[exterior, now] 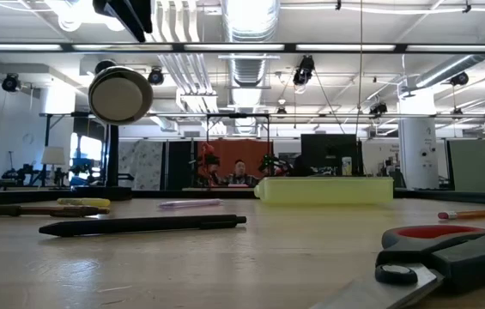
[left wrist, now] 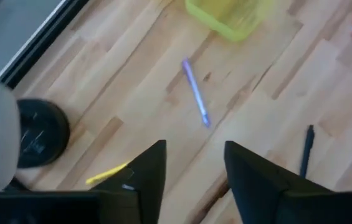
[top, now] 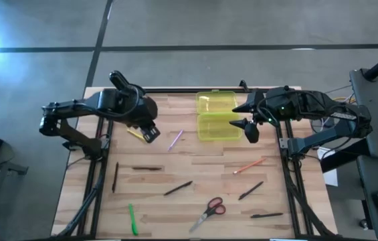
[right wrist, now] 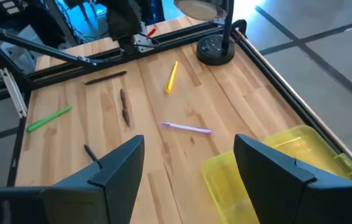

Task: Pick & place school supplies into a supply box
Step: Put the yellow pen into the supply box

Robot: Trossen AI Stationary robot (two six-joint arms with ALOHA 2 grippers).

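We see the wooden desk (top: 175, 201) from above, both arms over its far half. The left gripper (top: 150, 133) hovers near the yellow pen (top: 135, 134), its fingers (left wrist: 151, 171) spread apart and grasping nothing; in the left wrist view the yellow pen (left wrist: 107, 175) lies just beside one finger. The right gripper (top: 249, 124) hangs at the right end of the supply box (top: 217, 116), its fingers (right wrist: 119, 165) spread wide and empty.

The supply box lies open on the far middle of the desk, lid flat behind it; nothing lies inside. The purple pen (top: 175, 139) lies between the left gripper and the box. The orange pencil (top: 249, 165) lies nearer the right side. Several black pens (top: 177, 189) are scattered across the middle and near parts. The green pen (top: 132, 219) lies at the near left, the red-handled scissors (top: 210, 211) at the near middle.

A black round stand (right wrist: 216, 50) sits at the far left corner.
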